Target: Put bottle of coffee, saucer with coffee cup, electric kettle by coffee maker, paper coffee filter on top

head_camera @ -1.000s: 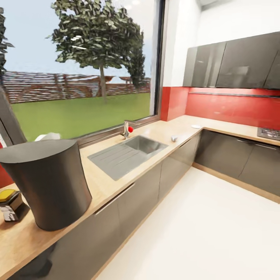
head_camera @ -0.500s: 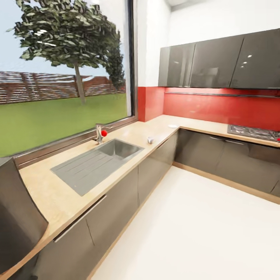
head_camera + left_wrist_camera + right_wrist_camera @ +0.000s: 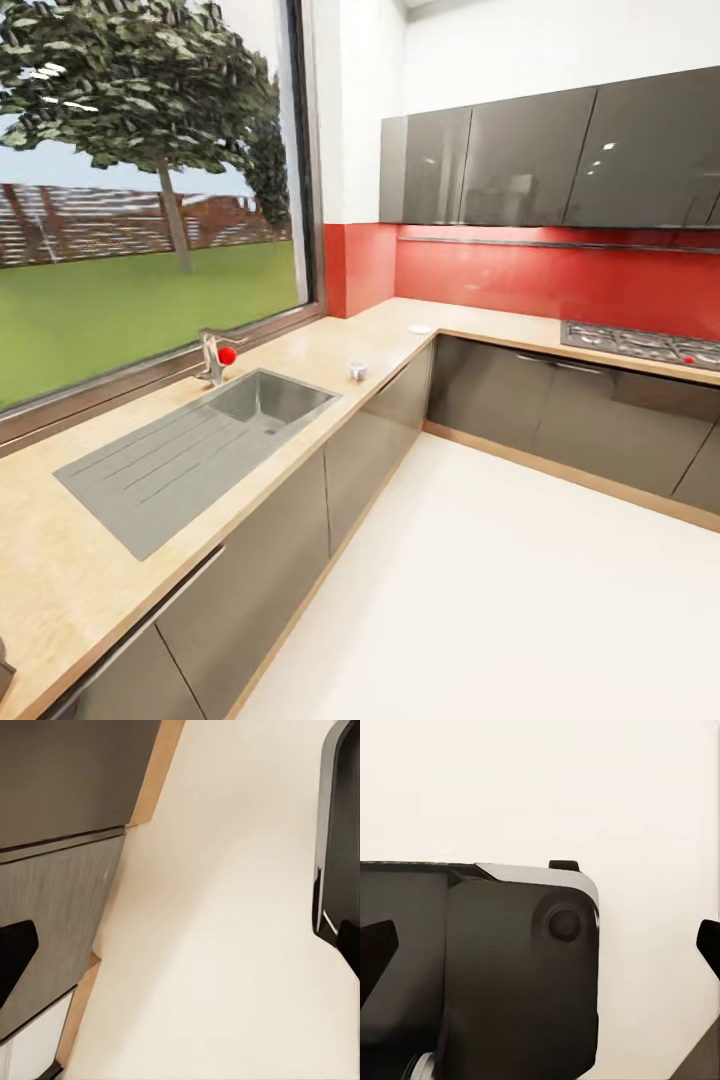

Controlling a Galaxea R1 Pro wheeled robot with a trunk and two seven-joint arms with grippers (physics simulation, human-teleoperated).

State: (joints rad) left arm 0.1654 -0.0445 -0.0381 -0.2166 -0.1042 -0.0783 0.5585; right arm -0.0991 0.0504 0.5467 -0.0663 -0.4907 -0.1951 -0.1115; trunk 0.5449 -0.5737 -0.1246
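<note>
At the head view's lower left edge a sliver of something dark cut off by the frame showed; I could not tell what it was. The countertop (image 3: 300, 345) ran from there past the sink (image 3: 190, 450) and tap (image 3: 213, 357) under the window (image 3: 140, 190), then turned the corner below the red wall (image 3: 560, 280) and grey cabinets (image 3: 540, 165) toward the hob (image 3: 640, 343). A small pale object, probably the cup (image 3: 357, 370), stood on the counter beyond the sink, too small to make out a handle. Farther on, near the corner, lay a flat white disc, likely the saucer (image 3: 421, 328), well apart from the cup.

My left gripper (image 3: 180, 945) hung over the pale floor (image 3: 217, 915) beside a cabinet front (image 3: 52, 915); only dark fingertips (image 3: 15, 956) showed at the frame's two sides, wide apart with nothing between them.

My right gripper (image 3: 540, 945) also had its fingertips (image 3: 375, 945) spread, pointing at a dark rounded part of my own body (image 3: 510, 975) with floor behind.
</note>
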